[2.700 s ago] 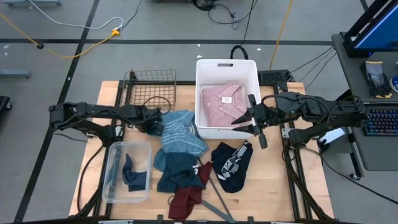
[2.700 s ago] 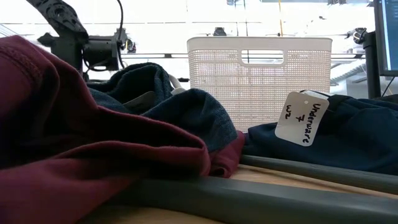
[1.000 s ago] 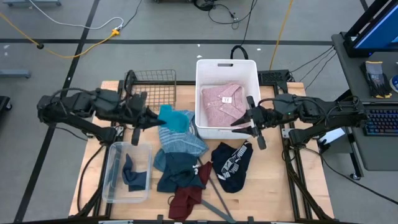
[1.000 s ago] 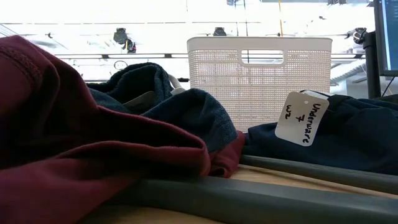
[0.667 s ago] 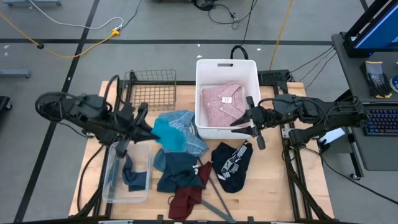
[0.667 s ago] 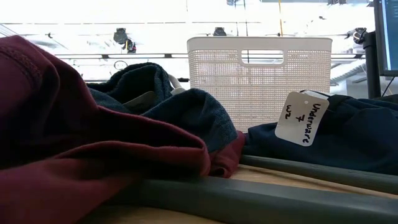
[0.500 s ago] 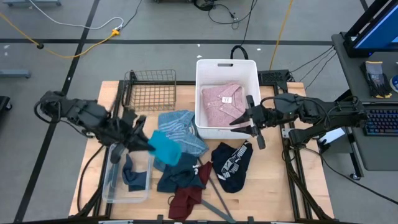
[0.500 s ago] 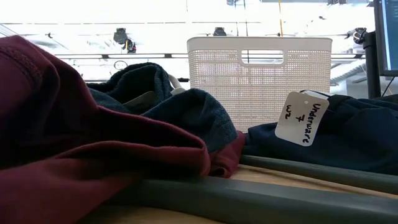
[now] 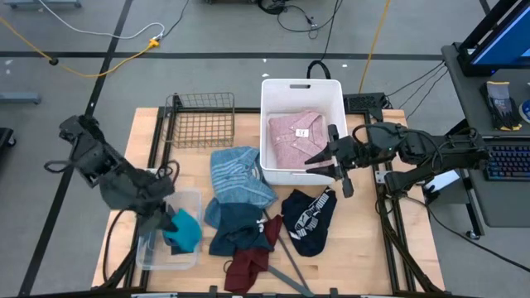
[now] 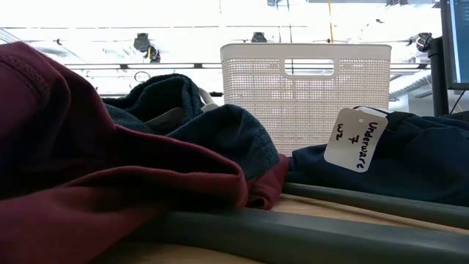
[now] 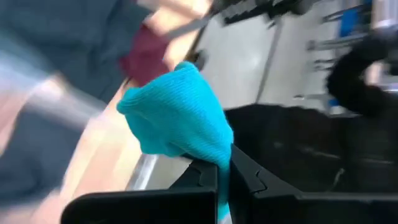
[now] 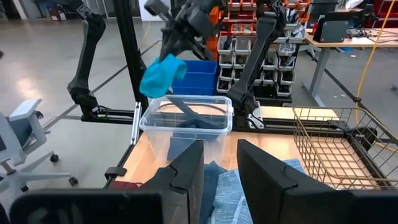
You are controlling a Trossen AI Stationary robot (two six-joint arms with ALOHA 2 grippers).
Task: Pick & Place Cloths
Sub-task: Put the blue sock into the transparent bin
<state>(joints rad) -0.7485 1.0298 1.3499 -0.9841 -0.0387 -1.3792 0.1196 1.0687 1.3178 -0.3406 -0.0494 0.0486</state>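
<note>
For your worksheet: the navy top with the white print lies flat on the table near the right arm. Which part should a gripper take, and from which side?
Judging from the high view, the navy printed top lies loosely bunched on the table, so come straight down from above. Pinch a raised fold near its middle; its low edges offer little to grip. The right gripper, open, is nearest. The grey hanger lies beside its lower edge, so stay clear there.

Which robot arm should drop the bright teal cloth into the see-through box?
The left arm, probably. Its tool is shut on the teal cloth right above the clear box. The right tool is open, empty, beside the white basket.
</note>
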